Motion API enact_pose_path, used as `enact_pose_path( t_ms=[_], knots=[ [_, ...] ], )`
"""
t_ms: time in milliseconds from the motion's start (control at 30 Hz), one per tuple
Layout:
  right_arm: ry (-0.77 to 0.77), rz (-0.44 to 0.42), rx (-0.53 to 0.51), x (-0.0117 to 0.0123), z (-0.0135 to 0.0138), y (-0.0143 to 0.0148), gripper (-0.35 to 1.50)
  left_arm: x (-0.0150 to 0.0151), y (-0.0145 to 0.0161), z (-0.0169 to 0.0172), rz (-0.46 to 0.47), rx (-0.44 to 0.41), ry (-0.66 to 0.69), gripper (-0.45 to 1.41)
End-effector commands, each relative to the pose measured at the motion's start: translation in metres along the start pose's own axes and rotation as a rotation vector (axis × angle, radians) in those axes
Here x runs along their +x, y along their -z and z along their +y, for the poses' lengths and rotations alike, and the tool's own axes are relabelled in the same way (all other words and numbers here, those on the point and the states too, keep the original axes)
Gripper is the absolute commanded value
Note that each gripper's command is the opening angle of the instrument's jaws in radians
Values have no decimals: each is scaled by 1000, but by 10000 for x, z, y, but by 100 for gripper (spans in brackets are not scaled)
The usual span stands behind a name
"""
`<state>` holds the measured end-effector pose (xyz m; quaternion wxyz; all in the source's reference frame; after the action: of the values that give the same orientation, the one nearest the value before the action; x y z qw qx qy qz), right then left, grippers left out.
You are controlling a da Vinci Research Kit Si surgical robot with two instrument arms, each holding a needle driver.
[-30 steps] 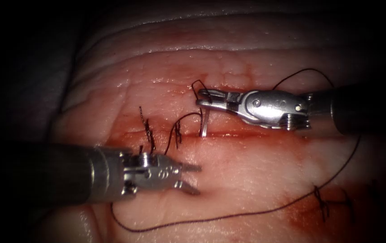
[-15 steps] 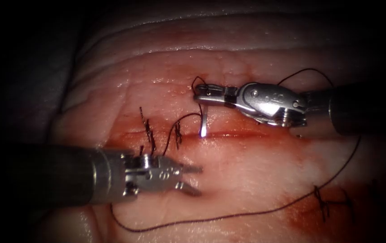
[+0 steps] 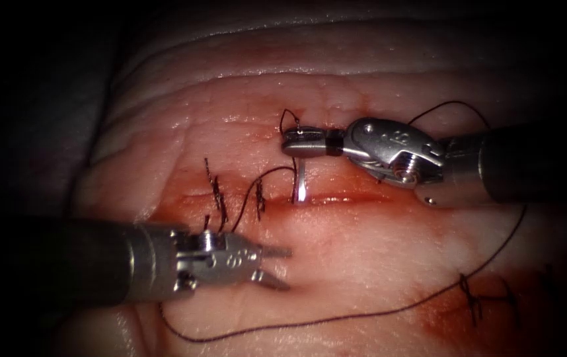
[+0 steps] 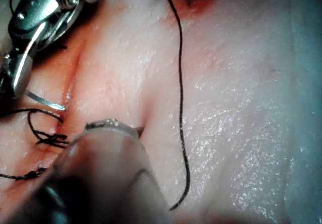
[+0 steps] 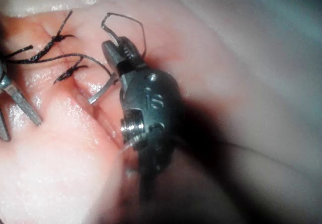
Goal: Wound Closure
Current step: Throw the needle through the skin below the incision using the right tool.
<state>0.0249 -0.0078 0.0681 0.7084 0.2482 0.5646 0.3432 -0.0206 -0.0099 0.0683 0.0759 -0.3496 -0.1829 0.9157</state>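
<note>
Endoscope view, left to right. Left tool (image 3: 275,266) lies at 7 o'clock on the tissue (image 3: 376,258), below the cut (image 3: 356,197). Its jaws are spread and hold nothing. Over the last second it has slid slightly down and left, away from the cut, with its jaws open as before.

Tied stitches (image 3: 217,192) cross the left part of the cut, at 9 o'clock from the needle.

Needle (image 3: 301,182) stands near centre, tip down in the cut line, with most of its visible length above the tissue. How deep the tip sits cannot be told.

Right tool (image 3: 303,144), at 1 o'clock from the needle tip, has its jaws pressed together on the needle's upper end, near the thread end. Over the last second its wrist has rolled and the jaws have moved up slightly; the needle now stands steeper, its tip at about the same spot on the cut.

Thread (image 3: 336,316) loops from the right tool's jaws, round the right side, along 5 to 7 o'clock.

Judgement: needle is being re-angled at the cut edge; this stitch is not yet placed.
</note>
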Motion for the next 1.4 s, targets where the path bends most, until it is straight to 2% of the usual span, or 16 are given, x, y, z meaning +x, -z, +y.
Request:
enact_pose_path(
  t_ms=[33,300,667,767,867,1200,1400],
  knots=[
    [-64,11,15,-3,-1,-9,-35,0,-9,1,0,0,-1,14],
    [-195,23,56,-7,-6,-11,-35,-1,-8,1,0,-1,4,14],
    [-334,-3,103,-20,-18,-14,-35,-2,-8,1,1,-2,8,14],
    [-381,-18,121,-25,-31,-14,-35,-3,-7,1,1,-3,8,14],
    [-493,-35,145,-29,-49,-17,-35,-4,-7,0,1,-3,7,14],
    [-807,-78,234,-37,-68,-21,-35,-5,-7,-2,2,-4,6,14],
    [-821,-68,259,-43,-81,-26,-35,-6,-7,-2,2,-4,6,14]
  ],
)
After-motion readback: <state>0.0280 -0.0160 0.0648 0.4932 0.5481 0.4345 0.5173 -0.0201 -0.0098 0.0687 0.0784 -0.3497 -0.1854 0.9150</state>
